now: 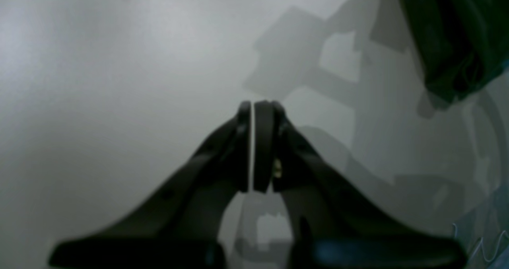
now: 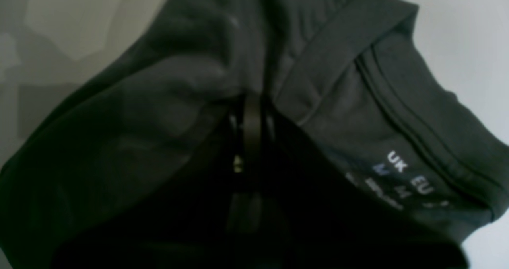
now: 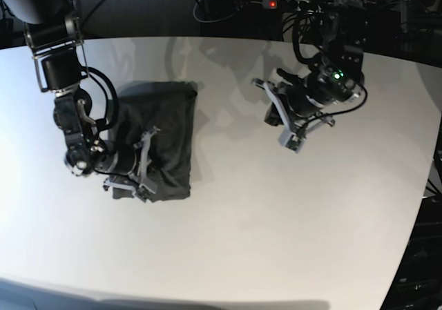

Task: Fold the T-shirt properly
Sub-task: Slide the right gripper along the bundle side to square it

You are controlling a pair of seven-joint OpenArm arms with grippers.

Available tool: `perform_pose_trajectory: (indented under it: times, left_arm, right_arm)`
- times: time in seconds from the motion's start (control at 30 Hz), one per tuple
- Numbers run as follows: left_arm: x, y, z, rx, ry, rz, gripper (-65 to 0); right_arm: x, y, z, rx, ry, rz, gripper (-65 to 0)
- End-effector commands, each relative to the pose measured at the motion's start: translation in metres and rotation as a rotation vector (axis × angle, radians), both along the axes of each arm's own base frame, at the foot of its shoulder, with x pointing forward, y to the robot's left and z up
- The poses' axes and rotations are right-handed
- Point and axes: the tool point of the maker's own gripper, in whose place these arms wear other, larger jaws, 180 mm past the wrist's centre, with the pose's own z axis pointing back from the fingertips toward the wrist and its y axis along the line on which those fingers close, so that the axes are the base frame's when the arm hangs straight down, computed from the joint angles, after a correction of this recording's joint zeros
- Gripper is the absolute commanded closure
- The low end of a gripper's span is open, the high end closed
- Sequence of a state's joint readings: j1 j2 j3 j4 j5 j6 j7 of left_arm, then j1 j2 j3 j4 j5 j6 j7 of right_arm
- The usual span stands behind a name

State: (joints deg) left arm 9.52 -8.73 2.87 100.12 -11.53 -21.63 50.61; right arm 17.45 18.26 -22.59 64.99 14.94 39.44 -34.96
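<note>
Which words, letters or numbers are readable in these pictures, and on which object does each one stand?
"UK" in white, printed inside the neck of the T-shirt, right wrist view.
"EU" in white, just right of it on the same print.
"M" in blue, under "UK"; another "M" under "EU", blurred.
Smaller lines below these are too blurred to read.
Left wrist view: no text.
Base view: nothing readable.

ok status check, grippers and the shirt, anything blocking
Left gripper shut, empty, off the cloth. Right gripper shut on the T-shirt, which lies flat in a dark, rough rectangle on the table. Nothing in the way.
</note>
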Motion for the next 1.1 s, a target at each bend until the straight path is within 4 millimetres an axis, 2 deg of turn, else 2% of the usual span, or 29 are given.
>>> perform_pose_trajectory:
  times: [0.0,0.3,0.6,0.87,1.07]
  left_arm:
    - [0.008,-0.002,0.011,-0.015,-0.042,-0.003,-2.2]
    - [0.007,-0.002,0.009,-0.013,-0.037,-0.002,-2.2]
    - [0.005,0.0,0.0,-0.013,-0.008,0.003,-2.2]
    - [0.008,-0.002,0.003,-0.035,-0.041,0.01,-2.2]
    - [0.009,-0.002,0.003,-0.036,-0.044,0.01,-2.2]
  right_arm:
    - [-0.002,-0.022,-0.005,-0.1,0.025,0.007,-0.1]
    - [-0.001,-0.021,-0.003,-0.102,0.021,0.012,-0.1]
    - [0.011,-0.024,0.023,-0.243,-0.086,0.065,-0.1]
    - [0.01,-0.022,0.025,-0.258,-0.087,0.076,-0.1]
    - [-0.003,0.002,0.013,-0.269,-0.065,0.165,-0.1]
